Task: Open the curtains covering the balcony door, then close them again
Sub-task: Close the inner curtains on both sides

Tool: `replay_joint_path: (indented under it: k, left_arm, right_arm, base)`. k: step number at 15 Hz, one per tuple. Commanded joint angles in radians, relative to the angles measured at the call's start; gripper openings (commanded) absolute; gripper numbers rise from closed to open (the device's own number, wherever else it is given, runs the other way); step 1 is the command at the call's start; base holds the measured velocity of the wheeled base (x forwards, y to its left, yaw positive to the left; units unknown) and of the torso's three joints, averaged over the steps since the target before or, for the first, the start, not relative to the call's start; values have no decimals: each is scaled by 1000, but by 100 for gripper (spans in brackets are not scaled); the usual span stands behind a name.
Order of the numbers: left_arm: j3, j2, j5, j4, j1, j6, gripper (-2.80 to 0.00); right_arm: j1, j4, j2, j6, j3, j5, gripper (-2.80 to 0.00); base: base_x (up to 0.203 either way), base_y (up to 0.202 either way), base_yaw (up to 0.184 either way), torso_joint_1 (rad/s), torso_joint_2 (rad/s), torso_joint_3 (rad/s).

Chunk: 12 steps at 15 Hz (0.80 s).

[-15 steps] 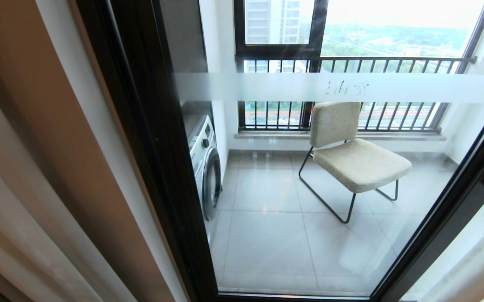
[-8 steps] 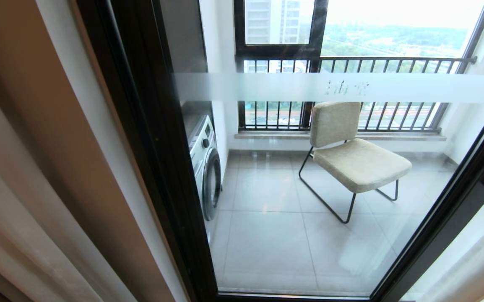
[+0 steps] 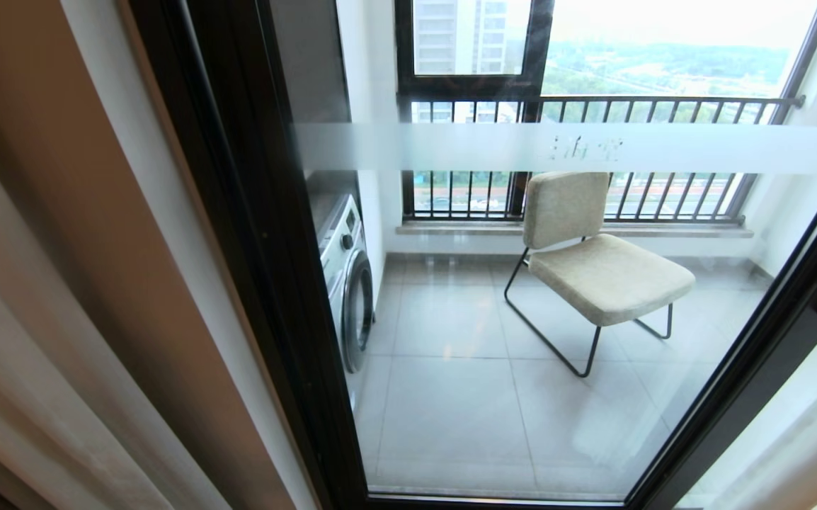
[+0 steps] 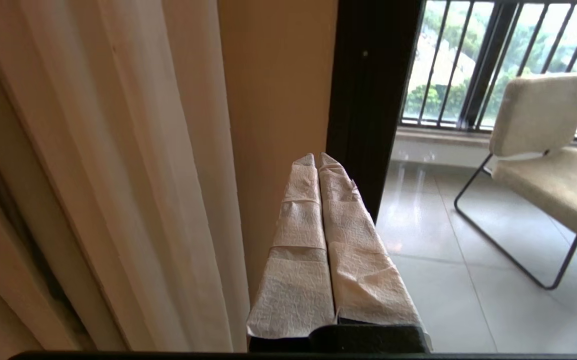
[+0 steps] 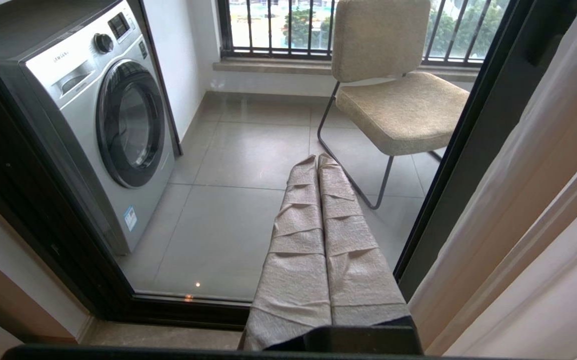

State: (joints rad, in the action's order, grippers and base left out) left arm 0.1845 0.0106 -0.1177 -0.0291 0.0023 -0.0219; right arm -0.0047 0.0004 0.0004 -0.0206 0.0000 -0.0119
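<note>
Cream curtains (image 4: 118,175) hang vertical (pleats floorward), drawn beside balcony door (image 3: 522,283).

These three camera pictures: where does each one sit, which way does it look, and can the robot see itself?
Head view: high up, looking down through the balcony door at a chair; no arm shows.
Left wrist view: behind the shut left gripper, facing the curtains and door frame.
Right wrist view: behind the shut right gripper, facing a washing machine through the glass.
All three share the chair.
</note>
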Motion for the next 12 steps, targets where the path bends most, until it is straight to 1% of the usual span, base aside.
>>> replay_joint_path:
  k: [1, 3, 5, 6, 8, 11, 12]
  left_arm:
    - [87, 67, -8, -1, 1, -1, -280]
    - [163, 142, -37, -1, 3, -1, -280]
    - [249, 243, -100, 0, 3, -1, -280]
    - [295, 295, -135, 0, 3, -1, -280]
    - [394, 389, -231, 1, 3, -1, -280]
    - [482, 500, -356, 2, 4, -1, -280]
    - [504, 532, -388, 3, 4, -1, -280]
  right_arm:
    - [0, 1, 0, -1, 0, 0, -280]
    - [0, 0, 0, -1, 0, 0, -280]
    - [0, 0, 0, -1, 0, 0, -280]
    - [0, 0, 0, -1, 0, 0, -280]
    - [0, 0, 0, -1, 0, 0, -280]
    - [0, 0, 0, -1, 0, 0, -280]
    - [0, 0, 0, -1, 0, 0, -280]
  base:
    - [0, 0, 0, 0, 0, 0]
    - [0, 0, 0, 0, 0, 0]
    - [0, 0, 0, 0, 0, 0]
    - [0, 0, 0, 0, 0, 0]
    - [0, 0, 0, 0, 0, 0]
    - [0, 0, 0, 0, 0, 0]
    - [0, 0, 0, 0, 0, 0]
